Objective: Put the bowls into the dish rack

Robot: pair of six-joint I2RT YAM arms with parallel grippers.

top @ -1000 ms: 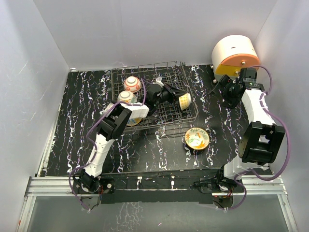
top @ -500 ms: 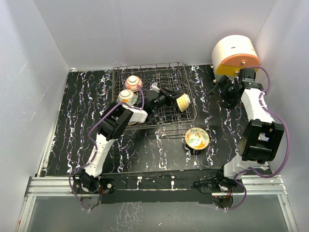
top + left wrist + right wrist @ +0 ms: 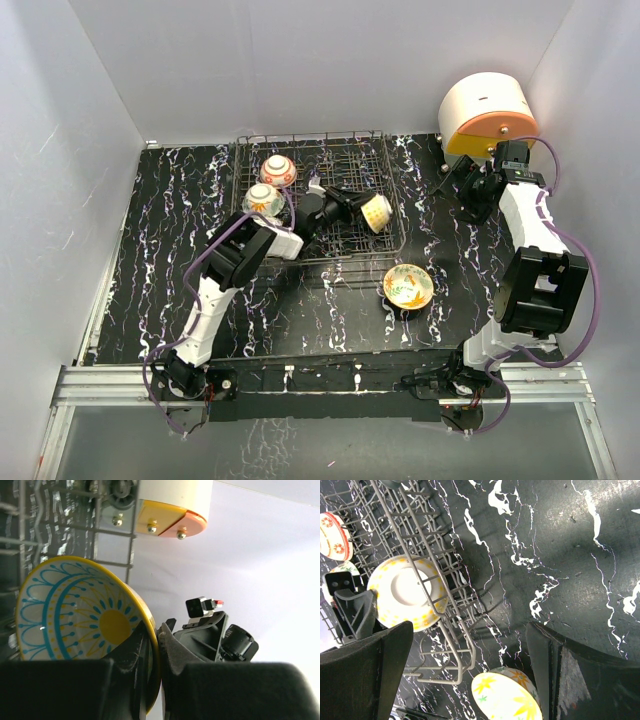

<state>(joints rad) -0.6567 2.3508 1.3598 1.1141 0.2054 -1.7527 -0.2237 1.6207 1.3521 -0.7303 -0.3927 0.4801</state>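
The dark wire dish rack stands at the back middle of the table. Three bowls sit in its left part. My left gripper reaches over the rack's right part and is shut on the rim of a blue-and-yellow bowl, held on its side. In the left wrist view the gripper pinches that bowl's yellow rim. An orange-green bowl sits on the table in front of the rack. My right gripper hangs open by the rack's right side; it holds nothing.
A round white, orange and yellow drawer unit stands at the back right, close behind my right arm. White walls close in the black marbled table on three sides. In the right wrist view the red-patterned bowl and rack wires show.
My left gripper has shifted slightly left and to the front with the blue-and-yellow bowl. The rack has turned a little clockwise. My right arm has not moved.
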